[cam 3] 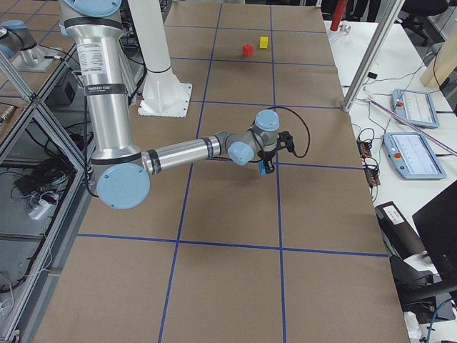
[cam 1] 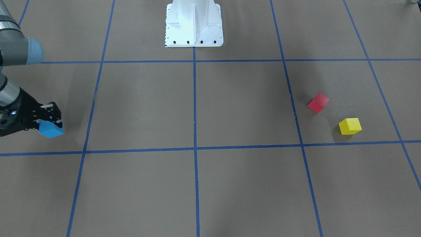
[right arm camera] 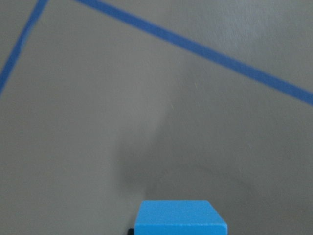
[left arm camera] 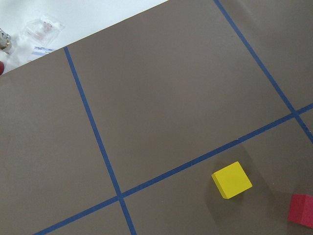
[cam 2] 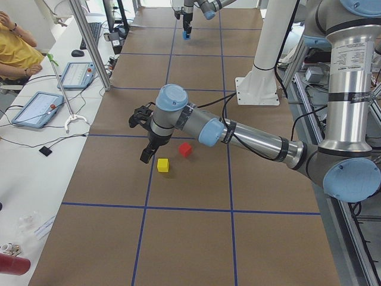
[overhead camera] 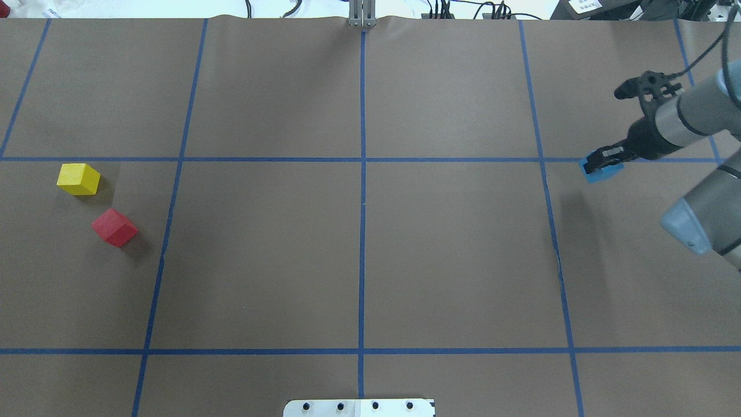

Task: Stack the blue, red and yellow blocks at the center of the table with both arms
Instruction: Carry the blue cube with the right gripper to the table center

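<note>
My right gripper point(cam 1: 49, 125) is shut on the blue block point(cam 1: 51, 129) and holds it just above the table on the robot's right side; it also shows in the overhead view point(overhead camera: 602, 167). The blue block point(right arm camera: 180, 217) fills the bottom edge of the right wrist view. The red block point(overhead camera: 114, 227) and the yellow block point(overhead camera: 78, 178) lie close together on the robot's left side. My left gripper point(cam 2: 146, 156) hangs above the table beside the yellow block point(cam 2: 162, 165); it shows only in the exterior left view, so I cannot tell whether it is open or shut.
The robot's white base point(cam 1: 194, 24) stands at the table's near-robot edge, on the centre line. Blue tape lines point(overhead camera: 362, 174) divide the brown table into squares. Operators' tablets and cables point(cam 2: 36, 107) lie on a white bench beyond the far edge.
</note>
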You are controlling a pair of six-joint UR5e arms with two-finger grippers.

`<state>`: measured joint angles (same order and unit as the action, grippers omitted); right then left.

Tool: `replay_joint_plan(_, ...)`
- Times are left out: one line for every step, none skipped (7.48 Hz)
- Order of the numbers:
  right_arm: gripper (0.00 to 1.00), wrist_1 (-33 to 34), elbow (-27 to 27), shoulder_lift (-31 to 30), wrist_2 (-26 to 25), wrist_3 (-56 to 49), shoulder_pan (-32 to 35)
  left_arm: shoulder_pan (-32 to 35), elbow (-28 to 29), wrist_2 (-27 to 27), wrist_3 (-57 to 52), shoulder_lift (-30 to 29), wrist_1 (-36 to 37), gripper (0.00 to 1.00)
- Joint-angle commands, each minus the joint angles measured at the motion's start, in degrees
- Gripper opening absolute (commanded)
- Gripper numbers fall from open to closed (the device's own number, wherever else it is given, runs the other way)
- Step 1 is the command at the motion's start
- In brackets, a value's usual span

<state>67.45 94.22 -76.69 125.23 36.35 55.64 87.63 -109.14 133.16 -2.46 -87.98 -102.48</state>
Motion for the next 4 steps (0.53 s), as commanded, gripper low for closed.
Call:
replay_joint_plan(0.0,12.5,-3.5,19.4,-7.3,16.6,-8.6,0.0,0.2,0.0,0.0,0.1,0.0,1.0)
replay_joint_plan(0.0,13.0,-6.6,25.2,-9.7,22.4,-11.8,0.0,0.2,0.0,0.0,0.1,0.0,1.0)
replay_joint_plan(0.0,13.0,-11.8,31.7,-12.8,27.1,-14.6,0.0,0.2,0.0,0.3,0.1,0.1,1.0)
replay_joint_plan(0.0,12.9,-17.7,37.1,-15.7,29.8,-17.9,0.0,0.2,0.0,0.9,0.1,0.0,1.0)
